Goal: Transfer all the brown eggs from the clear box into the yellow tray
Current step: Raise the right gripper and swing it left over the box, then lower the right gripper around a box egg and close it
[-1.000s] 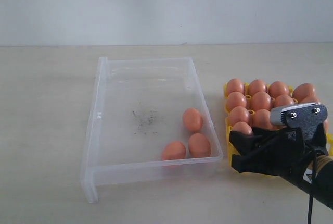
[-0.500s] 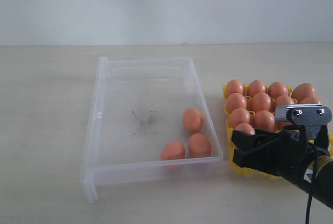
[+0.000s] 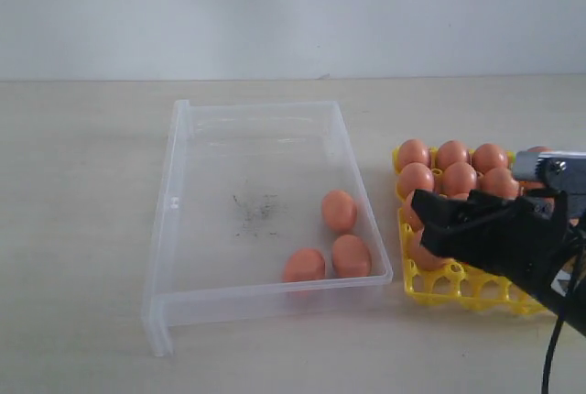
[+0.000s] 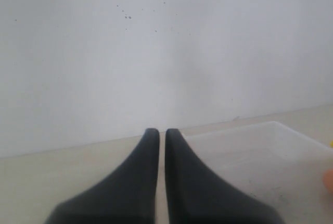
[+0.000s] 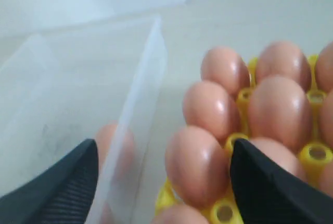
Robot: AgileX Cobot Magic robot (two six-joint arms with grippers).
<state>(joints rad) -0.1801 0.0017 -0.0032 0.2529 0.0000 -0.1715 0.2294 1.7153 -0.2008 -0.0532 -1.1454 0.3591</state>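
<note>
Presently the right gripper (image 3: 423, 226) hangs over the edge of the yellow tray (image 3: 458, 286) that faces the clear box (image 3: 183, 151). Its jaws are spread wide, with one of the brown eggs (image 5: 196, 164) seated in a cup between them and the box-side finger well clear of it. More eggs fill the cups beneath and beyond the gripper. Past its fingertips, across the box wall, three lie close together in the nearest corner. The left gripper (image 4: 162, 133) has its fingers pressed together on nothing.

The gripper (image 5: 162, 151) spreads wide — brown eggs (image 5: 196, 164) sit in the yellow tray (image 5: 316, 153), clear box (image 5: 138, 104) just beside.
</note>
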